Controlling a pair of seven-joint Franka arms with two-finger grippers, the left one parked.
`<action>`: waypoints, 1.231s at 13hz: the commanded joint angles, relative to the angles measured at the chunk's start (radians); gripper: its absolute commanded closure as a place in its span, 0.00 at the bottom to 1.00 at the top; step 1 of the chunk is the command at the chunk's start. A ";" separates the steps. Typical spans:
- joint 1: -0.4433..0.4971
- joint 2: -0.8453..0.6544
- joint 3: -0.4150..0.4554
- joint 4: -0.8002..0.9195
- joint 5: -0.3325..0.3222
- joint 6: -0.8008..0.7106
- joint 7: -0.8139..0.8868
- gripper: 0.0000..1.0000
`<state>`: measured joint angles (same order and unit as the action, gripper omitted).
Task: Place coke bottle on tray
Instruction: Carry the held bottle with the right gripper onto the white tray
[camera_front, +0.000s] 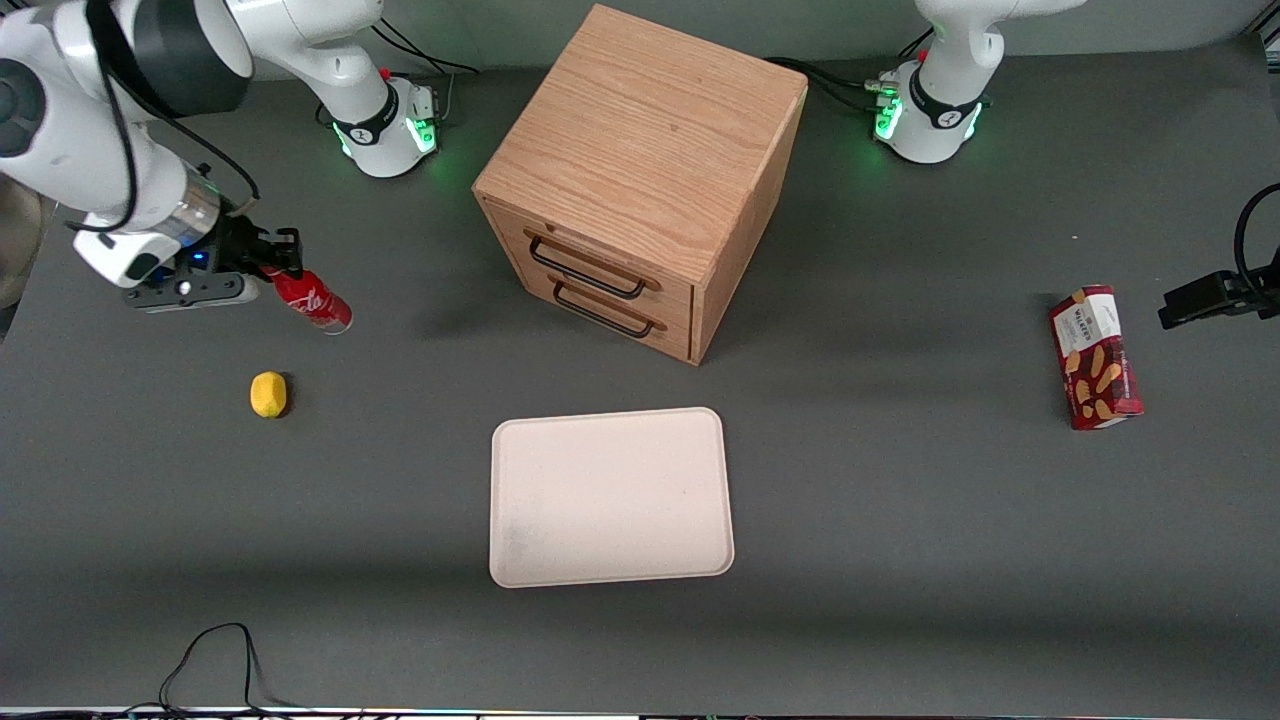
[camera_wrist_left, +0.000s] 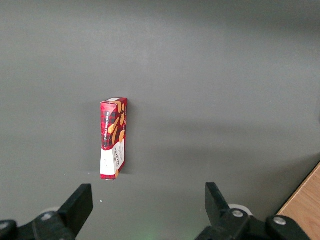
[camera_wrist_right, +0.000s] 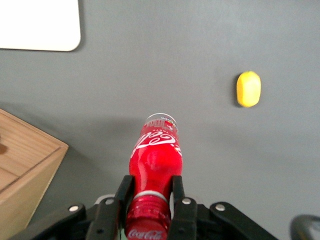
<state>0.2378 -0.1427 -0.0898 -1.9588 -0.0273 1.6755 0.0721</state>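
Small red coke bottle (camera_wrist_right: 154, 157) clamped at the neck in the black two-finger gripper (camera_wrist_right: 150, 197), tilted over the grey bench (camera_front: 900, 560).
Well apart from the cream-white rectangular tray (camera_front: 610, 495); could swing or slip loose in transit, then roll.

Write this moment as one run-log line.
gripper: fingers shut on coke bottle neck | bottle tilted, near lemon | tray: bare

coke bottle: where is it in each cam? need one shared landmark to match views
Front view: the coke bottle is tilted in the pincer at the working arm's end of the table, farther from the camera than the lemon.
Right wrist view: the coke bottle is gripped at its neck by the pincer.
Left wrist view: not in it.
Shared landmark: the lemon, in the front and right wrist views.
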 joint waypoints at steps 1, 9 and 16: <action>0.011 0.176 0.010 0.339 0.001 -0.178 0.006 1.00; 0.003 0.688 0.139 1.093 0.033 -0.359 0.029 1.00; 0.024 0.896 0.240 1.143 0.009 -0.047 0.086 1.00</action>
<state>0.2503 0.6975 0.1379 -0.8853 -0.0052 1.5978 0.1325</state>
